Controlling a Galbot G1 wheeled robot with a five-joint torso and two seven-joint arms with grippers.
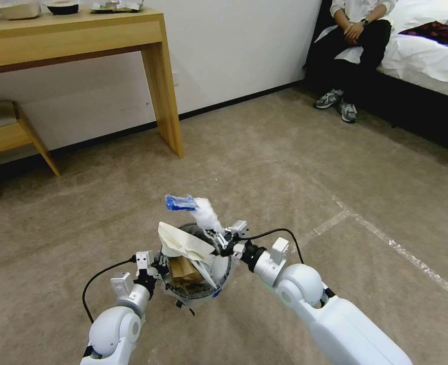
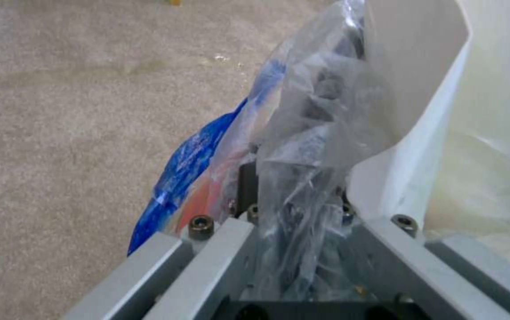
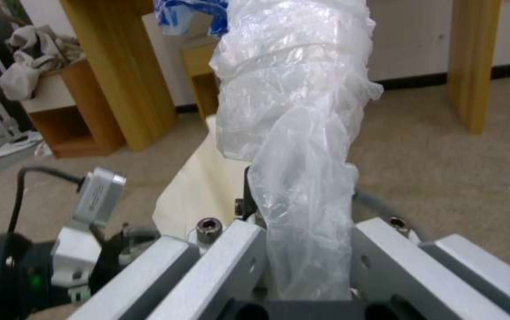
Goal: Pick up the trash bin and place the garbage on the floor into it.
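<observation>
Held up off the floor (image 1: pixel 284 167) between both arms at six o'clock in the head view: the trash bin (image 1: pixel 196 291), already stuffed with a brown paper bag (image 1: pixel 185 271) and a flat white slipper (image 1: pixel 183 243). Left gripper (image 1: pixel 159 263) at nine o'clock of the rim, fingers (image 2: pixel 246 184) closed tight on the rim with the clear liner (image 2: pixel 308 146) pinched between them. Right gripper (image 1: pixel 225 238) at two o'clock of the rim, shut on a twisted rope of plastic wrap (image 3: pixel 293 133) (blue-printed at its far tip) standing up toward twelve. Risks from here, as a guess: thin film sliding out of the right-hand pinch; bin tipping around the single left-hand hold; slipper, perched high, toppling over the rim.
</observation>
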